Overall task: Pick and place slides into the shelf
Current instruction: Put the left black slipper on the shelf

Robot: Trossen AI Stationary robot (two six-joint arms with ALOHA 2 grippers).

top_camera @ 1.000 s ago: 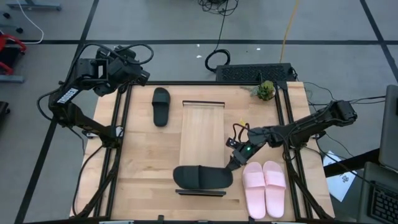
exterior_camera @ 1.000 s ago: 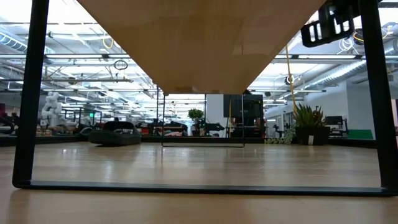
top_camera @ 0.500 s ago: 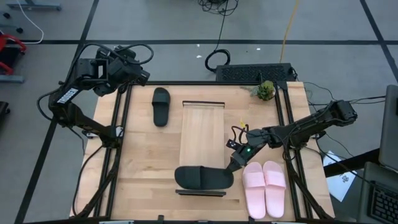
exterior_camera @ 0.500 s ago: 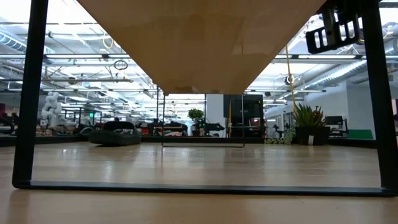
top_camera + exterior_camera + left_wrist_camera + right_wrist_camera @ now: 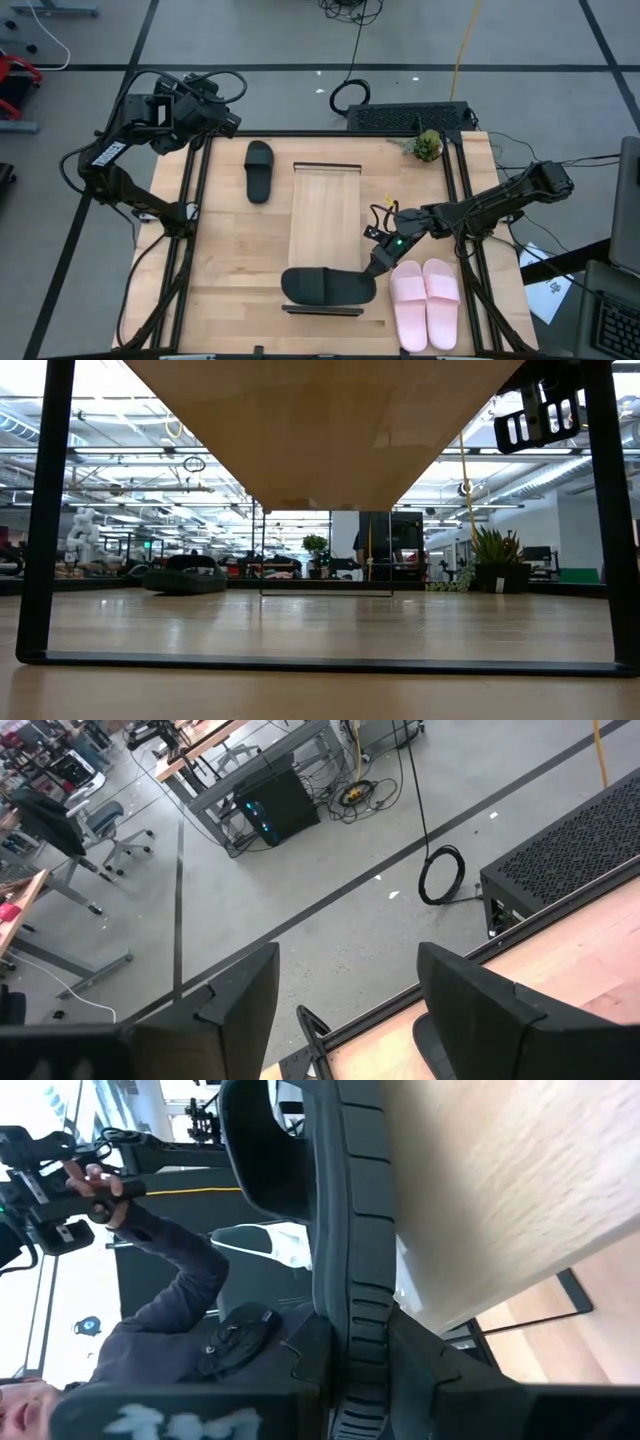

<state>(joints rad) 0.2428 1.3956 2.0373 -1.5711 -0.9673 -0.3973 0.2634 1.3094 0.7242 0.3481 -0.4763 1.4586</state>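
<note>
Shelf lies lengthwise mid-desk in the high view, a black slide set crosswise on its near end. Right tool has closed onto that slide's heel end, presumably to seat it squarely on the board. Second black slide waits beyond the shelf's left side; the pink pair sits just right of the near end. Left tool is parked past the desk's far-left corner, fingers spread wide, holding nothing.

Low view: underside of the shelf fills the top; far black slide rests flat.

Left wrist view: fingers apart, nothing between.

Right wrist view: ribbed sole of black slide clamped edge-on.
</note>
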